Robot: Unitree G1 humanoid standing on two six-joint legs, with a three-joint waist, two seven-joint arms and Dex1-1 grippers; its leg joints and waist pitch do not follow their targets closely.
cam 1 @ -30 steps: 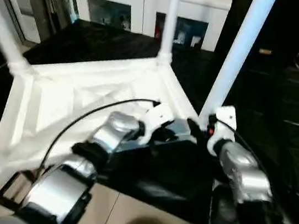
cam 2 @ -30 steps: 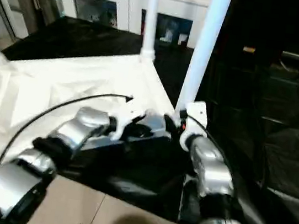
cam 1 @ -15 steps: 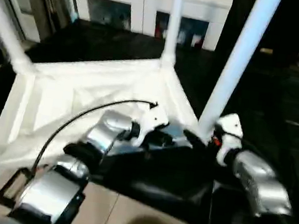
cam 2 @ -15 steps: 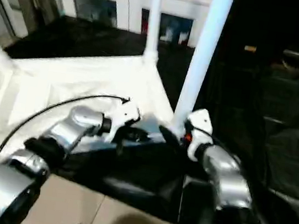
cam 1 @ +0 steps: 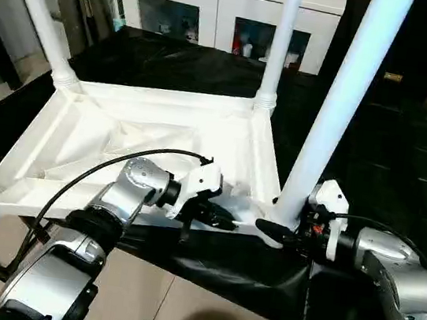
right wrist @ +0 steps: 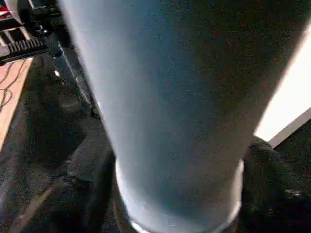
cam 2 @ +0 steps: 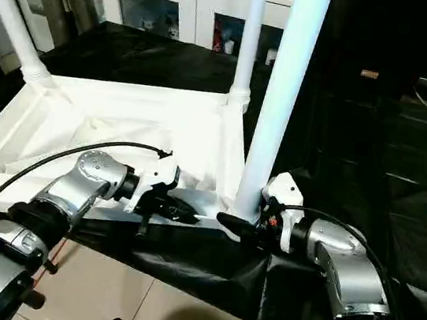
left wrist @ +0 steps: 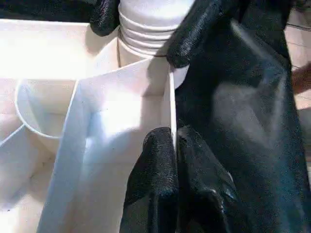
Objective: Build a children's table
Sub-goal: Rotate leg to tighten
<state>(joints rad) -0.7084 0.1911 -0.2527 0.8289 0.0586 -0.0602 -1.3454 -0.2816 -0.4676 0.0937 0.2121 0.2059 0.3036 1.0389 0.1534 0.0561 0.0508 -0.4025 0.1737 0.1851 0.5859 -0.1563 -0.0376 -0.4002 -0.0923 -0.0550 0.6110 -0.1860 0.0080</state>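
White ribbed table top (cam 1: 149,139), upturned

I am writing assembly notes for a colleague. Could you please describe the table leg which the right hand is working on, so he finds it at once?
Find the upturned white table top on the black sheet. Legs stand from its corners; take the leg at the near corner beside the right hand. It looks thickest and is closest to the camera.

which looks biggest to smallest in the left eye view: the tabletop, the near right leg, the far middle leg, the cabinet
1. tabletop
2. cabinet, cropped
3. near right leg, enlarged by nearness
4. far middle leg, cropped
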